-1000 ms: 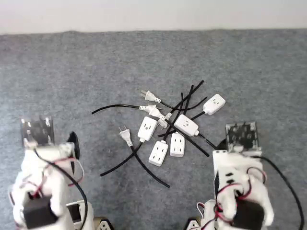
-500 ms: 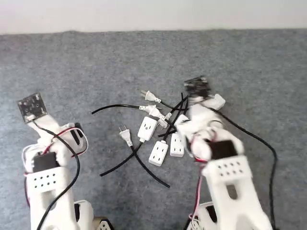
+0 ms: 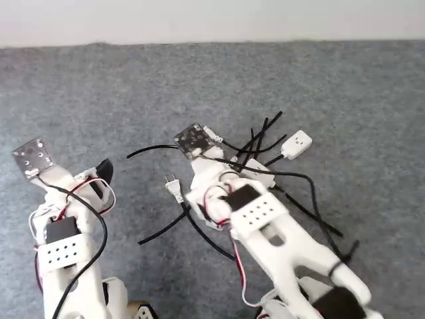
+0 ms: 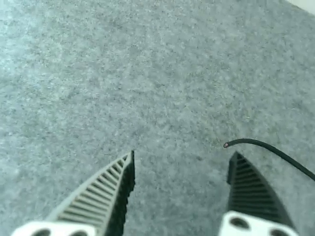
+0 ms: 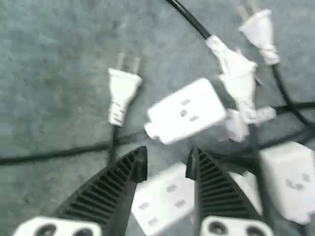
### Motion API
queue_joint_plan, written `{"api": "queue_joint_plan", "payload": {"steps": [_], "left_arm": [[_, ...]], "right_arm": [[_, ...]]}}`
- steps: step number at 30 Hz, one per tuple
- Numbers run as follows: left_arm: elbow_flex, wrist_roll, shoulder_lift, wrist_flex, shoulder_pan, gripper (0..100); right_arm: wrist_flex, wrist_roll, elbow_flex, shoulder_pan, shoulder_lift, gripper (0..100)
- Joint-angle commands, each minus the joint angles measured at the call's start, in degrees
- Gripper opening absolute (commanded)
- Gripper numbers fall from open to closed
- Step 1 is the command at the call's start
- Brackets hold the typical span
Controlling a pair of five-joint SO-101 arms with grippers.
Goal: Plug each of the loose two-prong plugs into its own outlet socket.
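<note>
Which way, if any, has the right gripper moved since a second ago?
Yes: the right gripper swung left, past the outer socket, over the cable pile.

Grey felt-like mat [image 3: 99, 86] lay flat edge to edge, fuzzy & speckled in texture, & met a plain white wall [image 3: 212, 20] along the far side, approx. straight seam, under soft, even light.

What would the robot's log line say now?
left gripper: open, over carpet | right gripper: open, by socket | plug: loose
</note>
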Motion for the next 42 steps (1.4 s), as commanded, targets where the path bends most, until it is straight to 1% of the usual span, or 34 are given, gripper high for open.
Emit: {"api": "queue_joint_plan", "payload": {"steps": [1, 3, 5, 9, 13, 17, 23, 27, 36, 38, 41, 42], "left_arm": [[-0.31, 3.34, 0.70, -2.64, -1.85, 31], [-0.75, 3.34, 2.90, -3.43, -2.37, 31], [-2.33, 3.34, 6.42, -3.96, -2.37, 31], [-7.52, 3.34, 16.18, -3.87, -2.46, 31], [-13.14, 3.34, 25.23, -3.87, -3.69, 31], [-16.22, 3.34, 30.51, -3.78, -4.04, 31], [-16.40, 3.43, 30.42, -3.78, -3.96, 31], [-16.31, 3.43, 30.51, -3.78, -3.96, 31], [-16.22, 3.34, 30.86, -3.87, -3.87, 31], [-16.22, 3.34, 30.86, -3.87, -3.78, 31], [-16.22, 3.34, 30.95, -3.87, -3.69, 31], [-16.22, 3.34, 30.95, -3.87, -3.69, 31]], "right_arm": [[-3.82, -7.74, -7.03, -0.48, 5.05, 16.2], [-4.00, -13.71, -8.88, -0.84, 7.96, 16.2], [-4.09, -17.14, -10.29, -1.71, 10.51, 16.2], [-4.44, -17.49, -11.87, -4.79, 14.02, 16.2], [-5.05, -14.51, -13.19, -6.11, 17.01, 16.2], [-8.31, -12.92, -13.45, -6.20, 20.44, 16.2], [-7.43, -7.47, -15.30, -9.01, 23.25, 16.2], [-7.08, -7.47, -16.35, -8.92, 24.40, 16.2], [-1.01, -7.30, -17.85, -8.22, 24.92, 16.1], [-0.13, -7.30, -17.93, -8.22, 25.01, 13.6], [0.13, -6.77, -18.81, -7.87, 26.59, 4.6], [1.01, -5.54, -19.96, -7.69, 27.38, 2.0]]}}
